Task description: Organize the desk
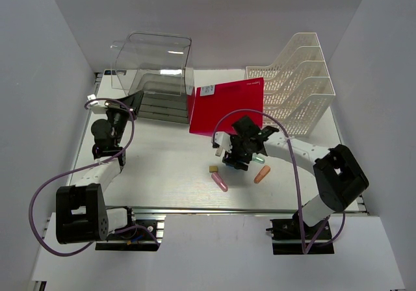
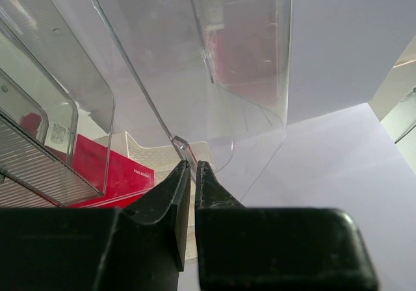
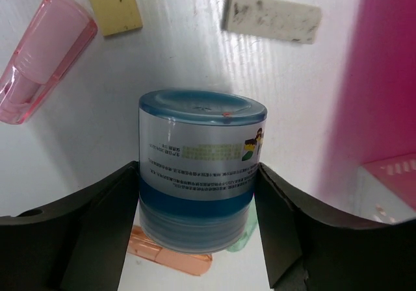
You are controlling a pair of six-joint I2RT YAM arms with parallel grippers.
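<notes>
Desk is spread flat beneath the right gripper. It is judged heavy, stiff and matte, not to be lifted, so hold is better taken on its clutter. A blue-lidded canister is clasped between the right fingers; its label's small print cannot be read. A thin edge of the clear plastic box appears pinched by the left gripper.
</notes>
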